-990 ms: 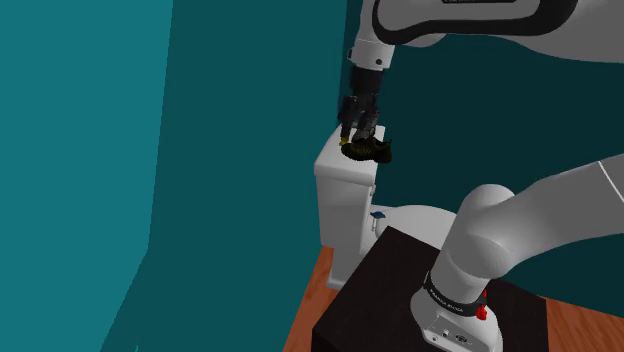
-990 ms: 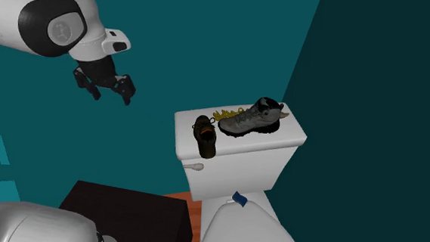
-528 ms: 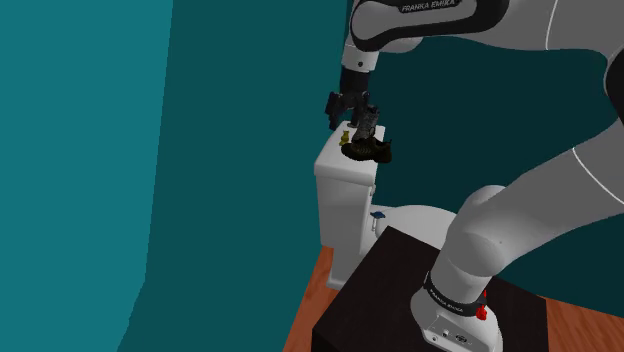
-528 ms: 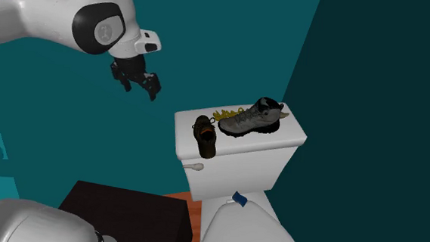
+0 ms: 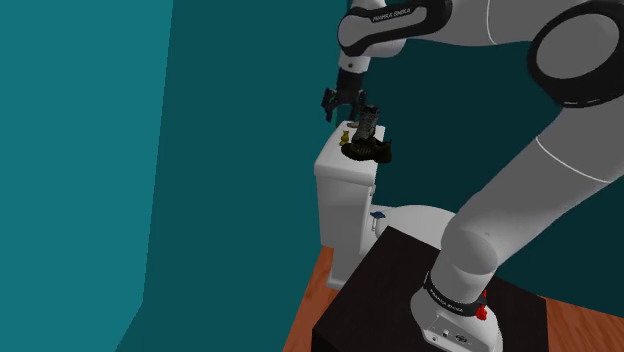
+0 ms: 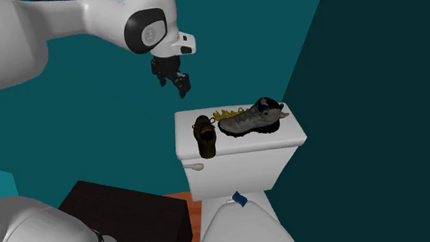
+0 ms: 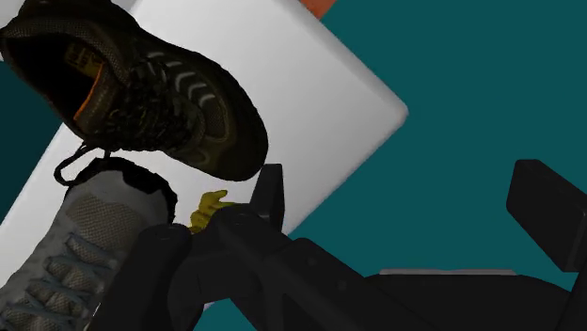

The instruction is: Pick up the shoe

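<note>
Teal walls [image 6: 248, 35] backed the toilet tank [image 6: 239, 146] bearing the dark shoe [image 6: 205, 135]; your gripper [image 6: 174, 84] hovered higher up nearby, spread wide, presumably to straddle it.

The shoulder view looks from behind the dark box stand [image 5: 372, 290], fairly far off, toward the white toilet tank [image 5: 342, 190] near the black two-finger claw [image 5: 337, 108]. The second exterior view looks down from nearer, facing the tank's front. The wrist view sits closest, seemingly just off the tank's lid, which all three views share.
</note>
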You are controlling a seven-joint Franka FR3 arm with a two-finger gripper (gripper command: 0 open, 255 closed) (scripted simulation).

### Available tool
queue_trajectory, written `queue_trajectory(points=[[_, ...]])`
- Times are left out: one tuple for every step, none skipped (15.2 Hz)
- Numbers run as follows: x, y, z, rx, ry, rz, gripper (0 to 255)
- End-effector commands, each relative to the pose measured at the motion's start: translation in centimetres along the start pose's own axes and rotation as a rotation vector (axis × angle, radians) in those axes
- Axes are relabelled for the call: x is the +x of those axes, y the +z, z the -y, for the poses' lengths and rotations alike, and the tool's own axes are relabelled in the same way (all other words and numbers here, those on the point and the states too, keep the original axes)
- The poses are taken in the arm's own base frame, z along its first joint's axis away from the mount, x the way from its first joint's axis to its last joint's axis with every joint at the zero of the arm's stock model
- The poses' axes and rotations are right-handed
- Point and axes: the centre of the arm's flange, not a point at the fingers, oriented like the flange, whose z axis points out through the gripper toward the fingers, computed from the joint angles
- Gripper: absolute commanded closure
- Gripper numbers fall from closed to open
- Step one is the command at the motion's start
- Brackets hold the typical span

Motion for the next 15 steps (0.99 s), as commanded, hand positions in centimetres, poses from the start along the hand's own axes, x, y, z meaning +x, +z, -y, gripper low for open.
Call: queue_trajectory(points=[[1.8, 0.6, -1.5, -0.007, 0.068, -0.009, 0], [2.6, 0.8, -2.4, -0.010, 0.100, -0.013, 0], [3.5, 1.0, -3.2, -0.013, 0.133, -0.017, 0], [4.3, 1.3, -4.1, -0.016, 0.166, -0.022, 0], [5.2, 1.5, -5.0, -0.019, 0.199, -0.026, 0], [5.9, 1.7, -6.0, -0.022, 0.231, -0.030, 0], [6.7, 1.9, -6.9, -0.025, 0.264, -0.035, 0], [7.4, 2.1, -7.9, -0.028, 0.297, -0.039, 0], [8.1, 2.3, -8.9, -0.031, 0.330, -0.043, 0], [8.7, 2.5, -10.0, -0.034, 0.363, -0.048, 0], [9.3, 2.6, -11.0, -0.037, 0.395, -0.052, 0], [9.9, 2.8, -12.1, -0.040, 0.428, -0.056, 0], [10.5, 3.0, -13.2, -0.043, 0.461, -0.061, 0], [11.0, 3.1, -14.3, -0.046, 0.494, -0.065, 0], [11.5, 3.3, -15.5, -0.049, 0.527, -0.069, 0]])
